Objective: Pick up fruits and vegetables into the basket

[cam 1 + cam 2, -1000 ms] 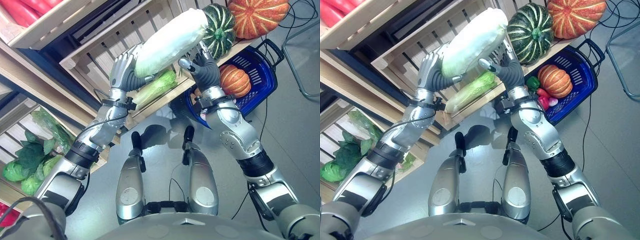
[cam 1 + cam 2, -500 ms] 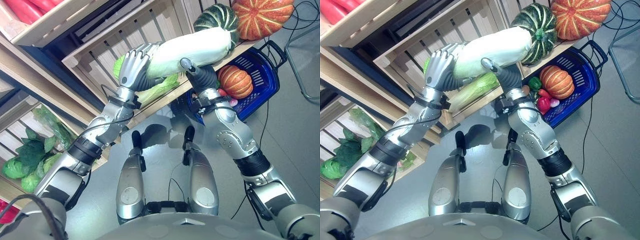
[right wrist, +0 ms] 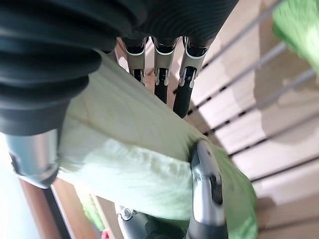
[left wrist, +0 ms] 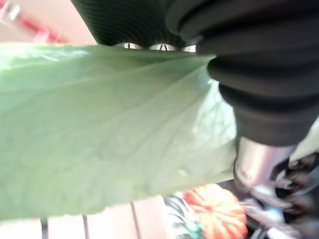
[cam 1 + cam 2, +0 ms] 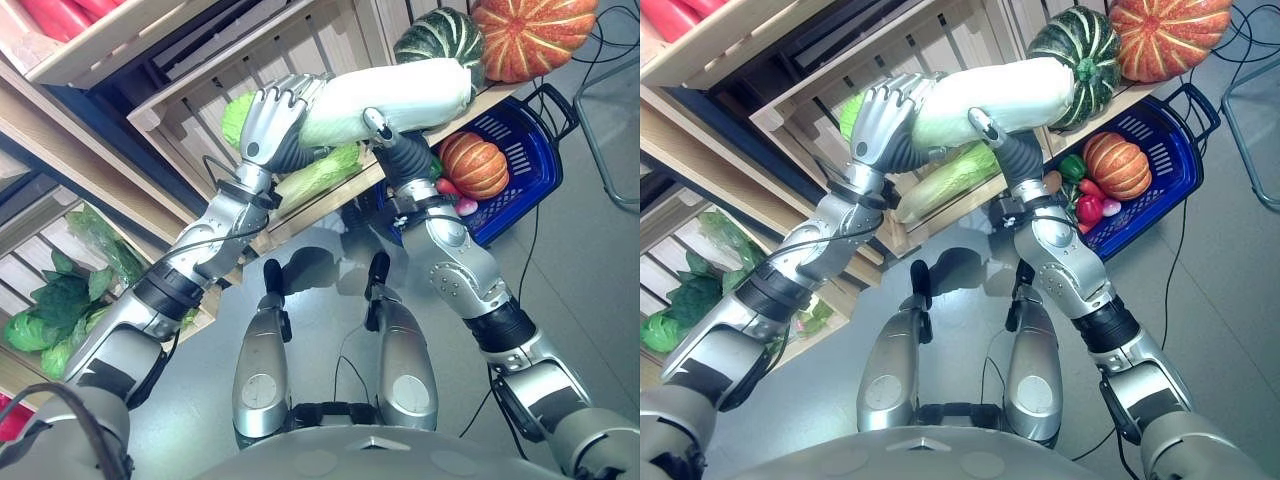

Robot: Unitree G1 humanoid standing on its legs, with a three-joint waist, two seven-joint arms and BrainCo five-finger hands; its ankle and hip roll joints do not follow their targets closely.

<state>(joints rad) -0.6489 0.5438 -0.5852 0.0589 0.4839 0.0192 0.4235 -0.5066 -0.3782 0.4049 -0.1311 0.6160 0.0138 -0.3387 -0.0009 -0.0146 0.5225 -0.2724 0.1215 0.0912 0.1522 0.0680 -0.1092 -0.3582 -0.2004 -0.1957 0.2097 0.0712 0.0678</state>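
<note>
A long pale-green napa cabbage (image 5: 385, 95) lies nearly level in the air, up and left of the blue basket (image 5: 520, 180), which holds a small orange pumpkin (image 5: 473, 164).

Pumpkins (image 5: 533, 35) on wooden shelf (image 5: 330, 205)

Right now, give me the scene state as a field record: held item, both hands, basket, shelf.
held item: napa cabbage, long and pale, carried roughly level in front of the crate shelf
left hand: curled round the cabbage's leafy end
right hand: under the cabbage near its middle, thumb and fingers round it
basket: blue basket on the floor on the robot's right, holding an orange pumpkin and smaller produce
shelf: wooden crate with a second cabbage inside; striped green squash and an orange pumpkin beside it
task state: cabbage not yet in the basket
</note>
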